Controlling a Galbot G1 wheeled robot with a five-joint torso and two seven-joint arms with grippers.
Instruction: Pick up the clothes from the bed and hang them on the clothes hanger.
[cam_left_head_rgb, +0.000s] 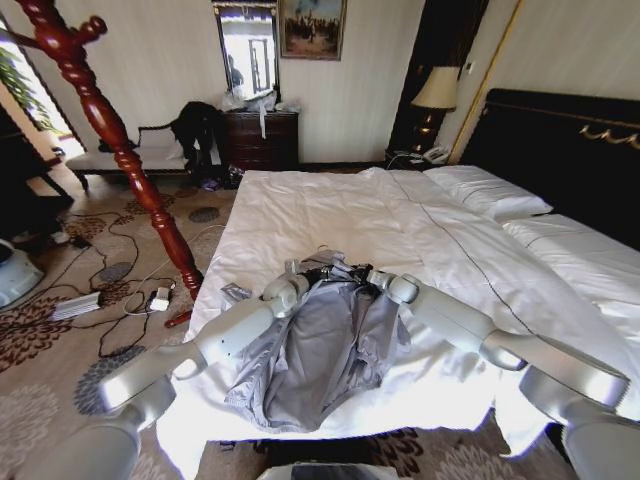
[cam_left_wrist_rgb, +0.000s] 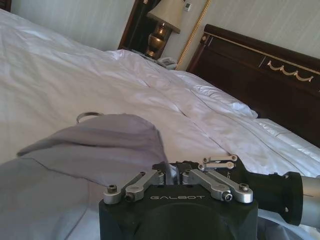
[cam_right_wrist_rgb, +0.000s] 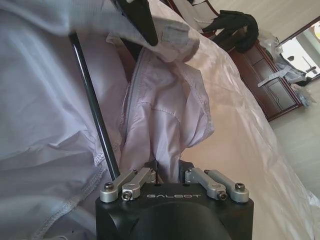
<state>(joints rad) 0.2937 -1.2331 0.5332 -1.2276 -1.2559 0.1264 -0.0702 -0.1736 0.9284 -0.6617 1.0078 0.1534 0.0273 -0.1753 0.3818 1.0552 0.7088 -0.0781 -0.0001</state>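
The clothes (cam_left_head_rgb: 310, 360), a silvery-grey jacket, lie crumpled at the near edge of the bed (cam_left_head_rgb: 350, 210), collar end away from me. Both arms meet at that collar end. My left gripper (cam_left_head_rgb: 300, 275) is on its left and my right gripper (cam_left_head_rgb: 375, 278) on its right, with black parts of the clothes hanger (cam_left_head_rgb: 325, 272) between them. In the right wrist view the hanger's thin black bar (cam_right_wrist_rgb: 95, 110) runs under the fabric (cam_right_wrist_rgb: 160, 110), and the right gripper (cam_right_wrist_rgb: 167, 172) is shut on a fold. The left gripper (cam_left_wrist_rgb: 172, 172) sits against the jacket's mound (cam_left_wrist_rgb: 100, 145); a wire hook (cam_left_wrist_rgb: 89, 116) pokes out beyond.
A tall reddish-brown wooden pole stand (cam_left_head_rgb: 110, 130) rises left of the bed over cables and a white box (cam_left_head_rgb: 150, 298) on the carpet. Pillows (cam_left_head_rgb: 490, 190) and the black headboard (cam_left_head_rgb: 570, 150) are at the right. A dresser (cam_left_head_rgb: 262, 140) and a lamp (cam_left_head_rgb: 435, 95) stand at the far wall.
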